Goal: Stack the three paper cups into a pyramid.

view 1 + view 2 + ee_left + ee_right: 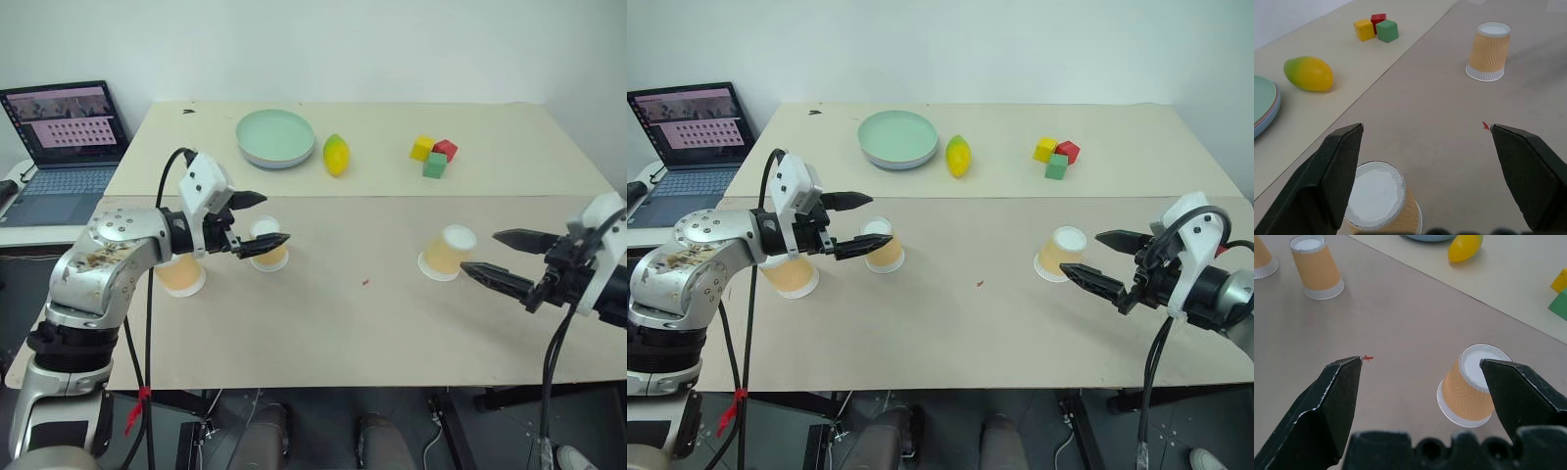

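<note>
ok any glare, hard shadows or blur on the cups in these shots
Left eye view: even light, no glare, and the upside-down orange-tan paper cup on the right is sharp with only a faint shadow. Left wrist view: the near cup is slightly soft, the far one crisp. Right wrist view: the open right gripper has a black finger covering part of that cup.

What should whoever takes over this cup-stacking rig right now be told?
Left pincer: open, poised over the middle cup, holding nothing.
Right pincer: open, beside the right cup, holding nothing.
Cups: all three upside down and apart on the table; the left cup is partly hidden behind the left arm.
Done: nothing stacked.
Left: set two cups side by side, place the third on top.
</note>
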